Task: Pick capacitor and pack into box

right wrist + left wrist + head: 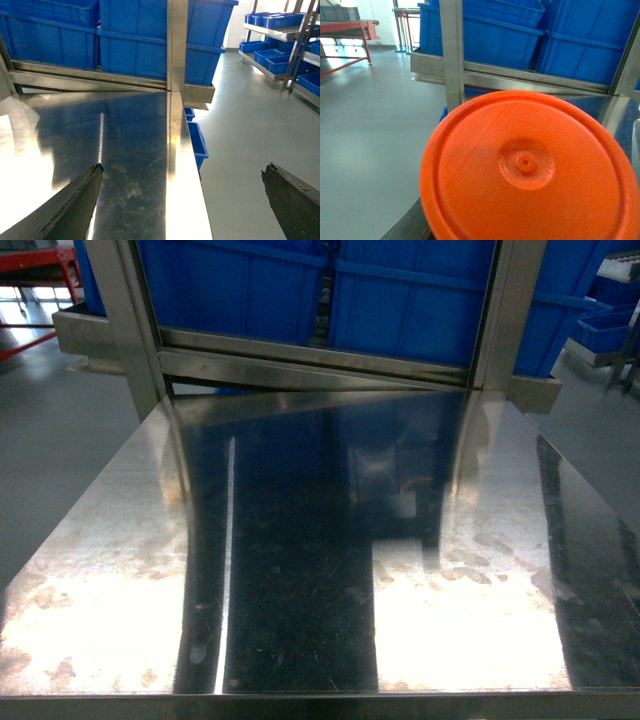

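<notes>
Steel table (300,570), blue bins (400,290) behind (right jaws spread)

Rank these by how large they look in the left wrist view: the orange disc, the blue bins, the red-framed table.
1. Orange disc, though its nearness to the camera inflates it.
2. Blue bins.
3. Red-framed table, far off.

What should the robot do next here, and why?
Probably look around for the parts before reaching. The steel table in the head view shows neither capacitor nor pink box, only blue bins behind. The right gripper is open and holds nothing; an orange disc fills the left wrist view, hiding that gripper.
</notes>
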Tool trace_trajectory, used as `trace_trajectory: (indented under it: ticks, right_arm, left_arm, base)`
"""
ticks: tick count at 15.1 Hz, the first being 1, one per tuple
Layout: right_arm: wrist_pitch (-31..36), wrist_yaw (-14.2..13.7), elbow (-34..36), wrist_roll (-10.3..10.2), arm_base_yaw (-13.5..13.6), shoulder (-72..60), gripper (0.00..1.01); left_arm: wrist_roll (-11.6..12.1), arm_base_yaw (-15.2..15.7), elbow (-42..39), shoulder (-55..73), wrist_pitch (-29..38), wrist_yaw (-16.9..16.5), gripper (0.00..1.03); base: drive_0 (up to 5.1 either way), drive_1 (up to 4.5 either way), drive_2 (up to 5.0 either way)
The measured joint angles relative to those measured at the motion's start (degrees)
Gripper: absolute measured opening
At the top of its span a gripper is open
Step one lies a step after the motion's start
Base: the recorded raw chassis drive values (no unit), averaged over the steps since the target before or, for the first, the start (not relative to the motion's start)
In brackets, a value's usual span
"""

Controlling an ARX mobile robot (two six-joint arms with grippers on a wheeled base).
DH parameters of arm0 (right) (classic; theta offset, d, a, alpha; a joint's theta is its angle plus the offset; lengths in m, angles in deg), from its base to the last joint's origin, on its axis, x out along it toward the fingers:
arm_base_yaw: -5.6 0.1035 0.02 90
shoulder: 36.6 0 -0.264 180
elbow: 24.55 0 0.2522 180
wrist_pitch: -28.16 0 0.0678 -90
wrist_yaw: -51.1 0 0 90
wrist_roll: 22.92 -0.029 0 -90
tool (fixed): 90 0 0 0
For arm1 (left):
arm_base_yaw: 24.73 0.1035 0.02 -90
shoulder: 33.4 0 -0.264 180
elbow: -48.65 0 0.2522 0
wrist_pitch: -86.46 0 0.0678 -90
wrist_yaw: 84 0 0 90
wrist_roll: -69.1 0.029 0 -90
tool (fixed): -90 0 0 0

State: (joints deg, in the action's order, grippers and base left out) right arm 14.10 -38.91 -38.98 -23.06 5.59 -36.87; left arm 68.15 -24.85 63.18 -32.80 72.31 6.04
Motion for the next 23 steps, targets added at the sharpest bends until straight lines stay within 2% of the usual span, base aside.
trace_trajectory:
  ticks: [23]
  right_arm:
    - [0.0, 0.0, 0.0, 0.0, 0.0, 0.0, 0.98]
  left_arm:
    - [0.2, 0.0, 0.0, 0.0, 0.0, 0.0, 0.44]
  base:
    - [0.0, 0.00, 0.0]
